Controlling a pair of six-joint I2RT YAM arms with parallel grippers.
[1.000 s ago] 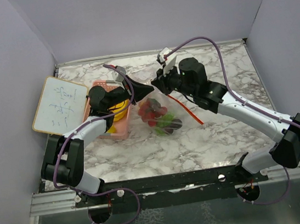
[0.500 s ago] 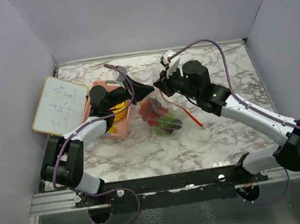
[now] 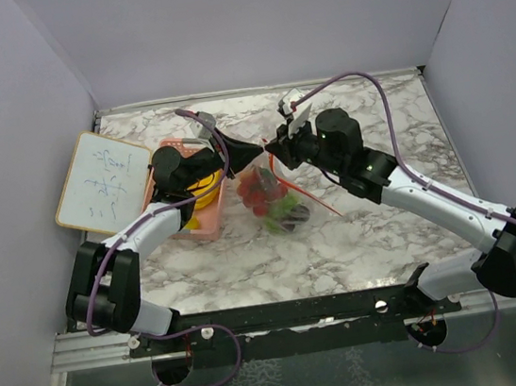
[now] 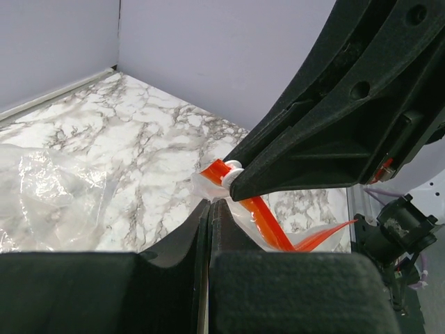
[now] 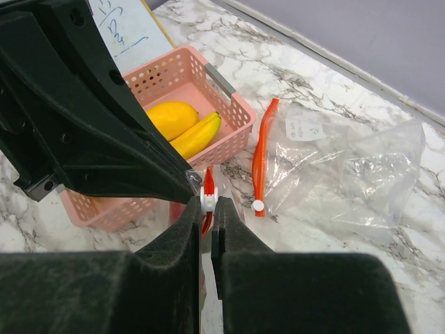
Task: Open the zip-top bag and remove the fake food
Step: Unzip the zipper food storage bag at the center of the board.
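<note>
Since a second ago the right tool (image 3: pixel 272 144) has barely moved and only narrowed slightly, and it meets the left tool (image 3: pixel 258 151) tip to tip over the middle of the worktop (image 3: pixel 382 120), a little toward its far edge. Both tools are closed. The left tool pinches the clear film at the top of the zip-top bag (image 3: pixel 284 210), and in the right wrist view the right tool's fingers (image 5: pixel 229 223) clamp the small white slider (image 5: pixel 208 198) on the bag's red zip strip (image 4: pixel 268 223). The rest of that strip trails off toward the right edge. The fake food (image 3: pixel 262 191), red, green and dark pieces, sits inside the bag directly on the near-edge side of the two tips and close under them. A pink basket (image 3: pixel 207 224) stands just beside the bag toward the left edge, behind the left tool, with a banana (image 5: pixel 198 136) and a rounder yellow fruit (image 5: pixel 170 117) in it. A whiteboard (image 3: pixel 99 180) leans at the left edge. Another clear bag (image 5: pixel 354 163), flat, lies toward the far edge.
</note>
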